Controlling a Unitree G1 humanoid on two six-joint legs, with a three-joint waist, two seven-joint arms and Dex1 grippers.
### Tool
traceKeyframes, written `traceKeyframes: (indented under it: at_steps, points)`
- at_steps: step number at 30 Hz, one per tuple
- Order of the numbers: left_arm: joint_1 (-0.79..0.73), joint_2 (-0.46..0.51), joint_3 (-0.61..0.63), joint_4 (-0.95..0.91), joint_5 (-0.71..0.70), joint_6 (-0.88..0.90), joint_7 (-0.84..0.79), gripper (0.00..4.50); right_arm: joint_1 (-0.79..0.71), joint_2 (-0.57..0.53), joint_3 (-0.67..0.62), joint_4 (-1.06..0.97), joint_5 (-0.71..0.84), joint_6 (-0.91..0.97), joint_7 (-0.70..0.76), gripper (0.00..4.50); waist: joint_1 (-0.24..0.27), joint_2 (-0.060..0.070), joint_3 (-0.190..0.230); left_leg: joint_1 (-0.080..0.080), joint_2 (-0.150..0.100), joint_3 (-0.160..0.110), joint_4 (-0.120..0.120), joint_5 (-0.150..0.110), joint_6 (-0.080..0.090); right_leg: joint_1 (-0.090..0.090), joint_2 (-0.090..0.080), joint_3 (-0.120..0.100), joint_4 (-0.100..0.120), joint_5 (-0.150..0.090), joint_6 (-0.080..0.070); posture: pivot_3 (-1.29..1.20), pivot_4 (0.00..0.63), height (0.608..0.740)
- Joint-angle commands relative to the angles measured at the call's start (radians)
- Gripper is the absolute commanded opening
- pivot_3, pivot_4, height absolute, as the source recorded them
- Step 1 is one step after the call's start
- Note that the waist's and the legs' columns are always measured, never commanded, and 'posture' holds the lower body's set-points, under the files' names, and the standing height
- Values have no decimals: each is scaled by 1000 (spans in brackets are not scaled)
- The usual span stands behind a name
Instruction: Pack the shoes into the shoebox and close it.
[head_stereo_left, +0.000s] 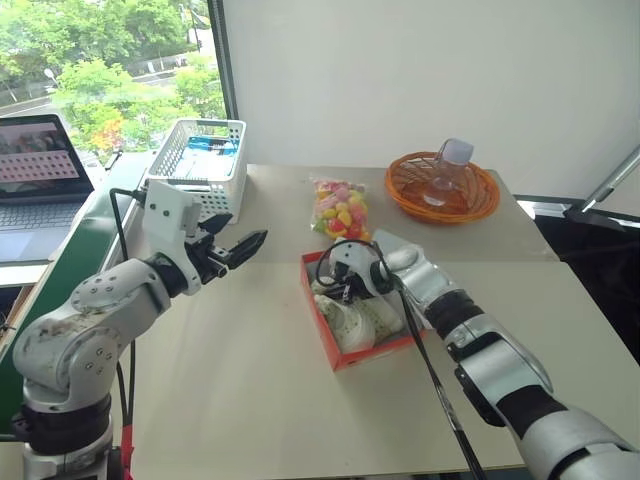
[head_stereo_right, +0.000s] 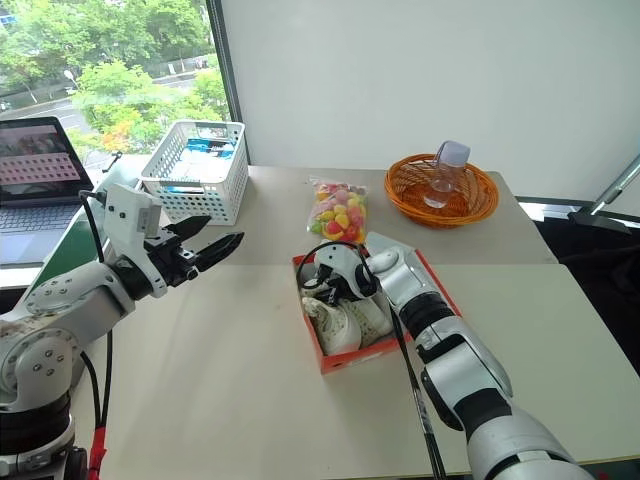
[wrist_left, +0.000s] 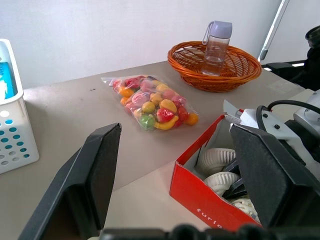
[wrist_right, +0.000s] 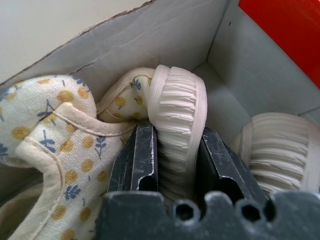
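The right gripper (wrist_right: 175, 165) reaches down into the open orange-red shoebox (head_stereo_left: 345, 355) at mid-table, its jaws around the ribbed white sole of one shoe (wrist_right: 177, 125); the other shoe (wrist_right: 282, 150) lies beside it inside. The left gripper (head_stereo_left: 240, 250) hovers left of the box, jaws wide apart, holding nothing. A candy bag (head_stereo_left: 340, 208) lies just beyond.

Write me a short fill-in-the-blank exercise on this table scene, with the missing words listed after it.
1. The right gripper has its fingers around the ribbed sole of a ____.
2. The shoes lie inside the orange-red ____.
3. The clear bottle stands in the round wicker ____.
4. The left gripper, clear of the box, has its fingers ____.

Missing words: shoe; shoebox; basket; open
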Motion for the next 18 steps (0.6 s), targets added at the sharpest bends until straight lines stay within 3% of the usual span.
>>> traceKeyframes:
  at_steps: [1, 9, 12, 15, 18]
  points:
    - [-27, 0, -5, -22, -3, -18, 1, 3707, 30, -34, 34, 86, -114, -19, -92, 1750, 1, 0, 0, 0, 0, 0, 0, 0, 0, 0, 0, 0, 0, 0, 0, 0, 150, 740]
    - [-65, 4, -37, 19, 16, -33, -23, 3707, -12, -33, -22, -2, -116, -13, -110, 4417, 1, 1, 1, -4, 0, 0, 0, 0, 0, -6, -2, 1, 0, 1, -1, 0, 150, 740]
    - [-76, 5, -48, 33, 23, -39, -35, 3707, -13, -32, -52, -62, -82, 49, -70, 4463, -4, 2, 2, -9, 0, 1, -1, 0, 0, -9, -1, 2, 1, 1, -2, 0, 150, 740]
    - [-85, 7, -56, 43, 31, -45, -48, 3707, -19, -32, -136, -214, 35, 274, 29, 4463, -9, 6, 4, -14, 0, 1, -1, 0, 1, -12, 1, 3, 2, 5, -8, 0, 150, 740]
    - [-92, 8, -61, 56, 41, -53, -60, 3707, -23, -58, -169, -325, 79, 405, 63, 4463, -8, 8, 8, -22, 0, 1, -1, 5, 9, -17, 1, 3, 1, 6, -1, 0, 150, 740]
